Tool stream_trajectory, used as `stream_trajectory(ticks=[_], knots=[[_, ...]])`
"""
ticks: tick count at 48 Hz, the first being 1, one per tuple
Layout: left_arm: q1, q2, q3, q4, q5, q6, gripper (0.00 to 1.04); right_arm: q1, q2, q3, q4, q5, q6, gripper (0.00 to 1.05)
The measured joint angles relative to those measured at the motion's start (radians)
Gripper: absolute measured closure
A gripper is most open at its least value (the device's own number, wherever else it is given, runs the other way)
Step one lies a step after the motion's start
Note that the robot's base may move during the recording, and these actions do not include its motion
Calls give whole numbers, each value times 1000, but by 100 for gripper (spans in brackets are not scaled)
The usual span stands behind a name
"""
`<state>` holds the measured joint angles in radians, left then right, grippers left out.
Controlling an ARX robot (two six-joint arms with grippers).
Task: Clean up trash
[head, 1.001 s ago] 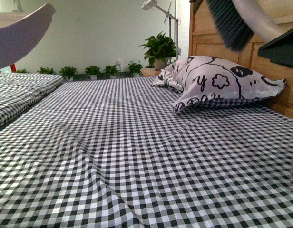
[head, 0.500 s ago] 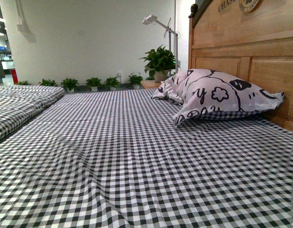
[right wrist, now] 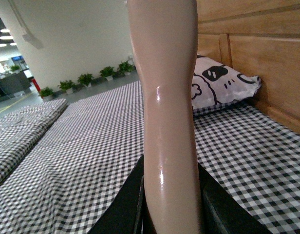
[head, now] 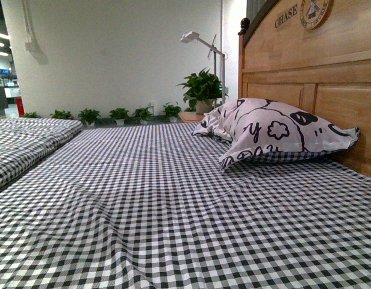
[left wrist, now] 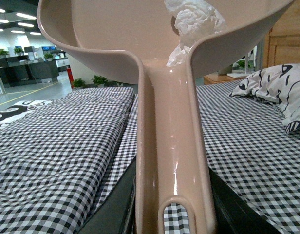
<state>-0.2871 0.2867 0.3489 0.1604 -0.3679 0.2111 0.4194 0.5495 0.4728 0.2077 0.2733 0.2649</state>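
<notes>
In the left wrist view my left gripper (left wrist: 172, 214) is shut on the long handle of the pink dustpan (left wrist: 172, 126), held up above the checked bed. The trash (left wrist: 195, 22), a crumpled white paper wad, lies inside the pan where the scoop meets the handle. In the right wrist view my right gripper (right wrist: 172, 204) is shut on the pink handle of the brush (right wrist: 169, 97); its bristles are out of view. Neither gripper, dustpan nor brush shows in the front view.
A black-and-white checked bedsheet (head: 173, 205) fills the front view. A printed white pillow (head: 276, 129) leans against the wooden headboard (head: 318, 72) on the right. A second checked mattress (head: 23, 141) lies to the left. Potted plants (head: 202, 90) and a white lamp (head: 200, 42) stand behind.
The dustpan and the brush bristles, seen at the top of the front view a second ago, have left it. The front view has tilted up a little, showing more headboard.
</notes>
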Motion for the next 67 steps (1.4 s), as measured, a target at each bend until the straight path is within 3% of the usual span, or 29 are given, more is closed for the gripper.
stream_trajectory(ticks=[67], knots=[[0,0,0,0,1,0,78,1,0,-8,0,1,0,85]])
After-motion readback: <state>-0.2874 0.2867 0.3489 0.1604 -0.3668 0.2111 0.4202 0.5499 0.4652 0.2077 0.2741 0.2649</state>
